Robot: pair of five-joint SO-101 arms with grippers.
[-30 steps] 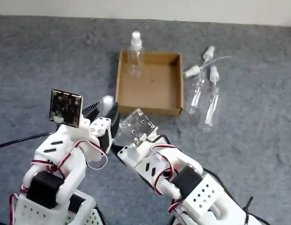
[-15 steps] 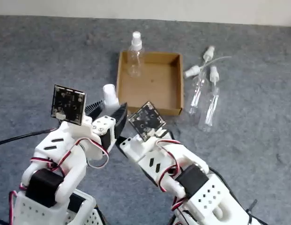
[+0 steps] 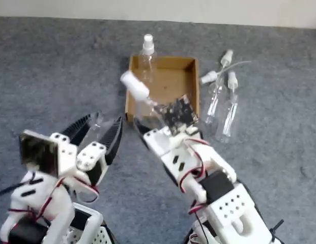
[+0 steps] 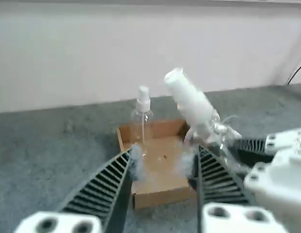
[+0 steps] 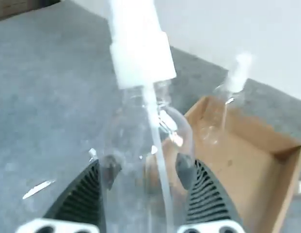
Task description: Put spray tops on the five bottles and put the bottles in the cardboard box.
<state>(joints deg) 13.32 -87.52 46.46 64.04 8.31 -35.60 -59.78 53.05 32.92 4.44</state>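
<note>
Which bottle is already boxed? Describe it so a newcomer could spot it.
Start at the cardboard box. The boxed bottle stands in its far left corner as the high view shows it, white spray top on. Unlike the three bottles lying beside the box and the tilted bottle in the right gripper's jaws, it is upright and inside.

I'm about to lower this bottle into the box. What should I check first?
1. Grip: right pincer shut on bottle: ok.
2. Cap: spray top on that bottle: ok.
3. Other arm: left pincer open, apart from the bottle: ok.
4. Room: bare floor in box beside the standing bottle: ok.
5. Position: bottle fully over the box: cannot tell; in the high view it overlaps a side wall.
</note>
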